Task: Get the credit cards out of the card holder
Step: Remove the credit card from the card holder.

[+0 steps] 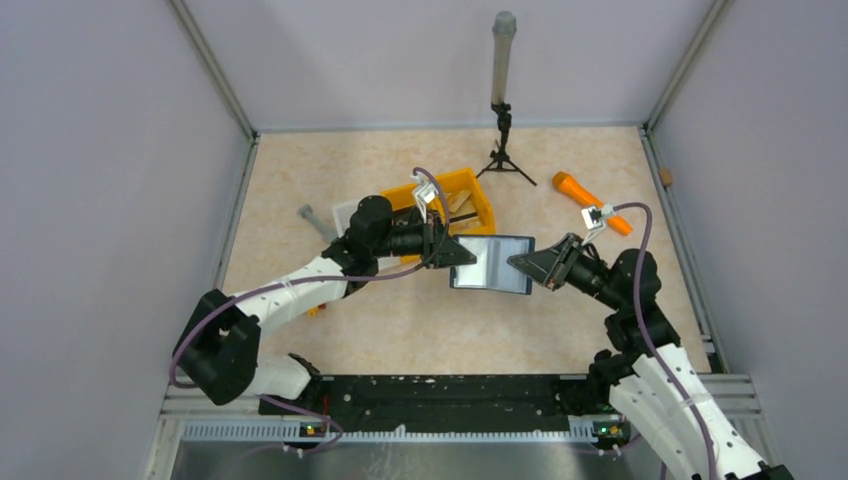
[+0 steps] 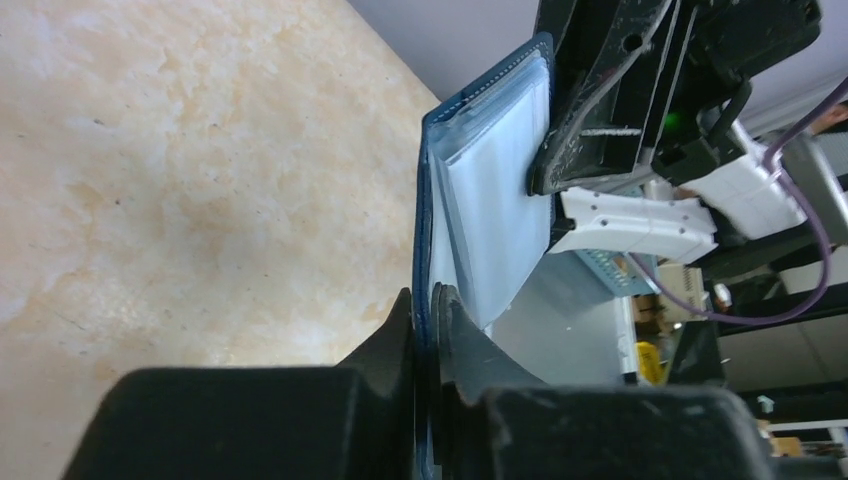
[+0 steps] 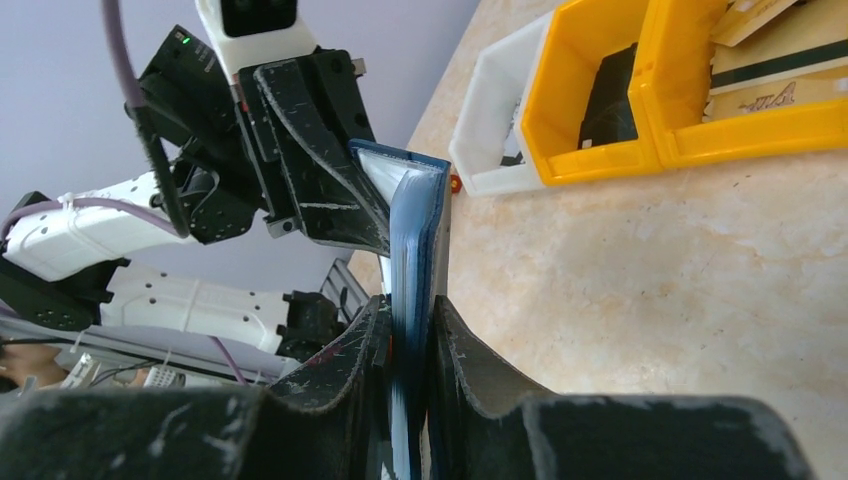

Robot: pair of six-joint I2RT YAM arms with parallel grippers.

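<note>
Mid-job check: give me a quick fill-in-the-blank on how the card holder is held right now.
The left gripper and right gripper clamp ___ edges of the flat navy-blue folding card holder.
Its pale grey-blue inner faces point ___.
The long orange tool lies on the ___ arm's side.
Missing: opposite; up; right.

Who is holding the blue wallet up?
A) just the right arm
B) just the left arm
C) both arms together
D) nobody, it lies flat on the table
C: the left end effector pinches one edge of the card holder and the right end effector pinches the opposite edge.
</note>
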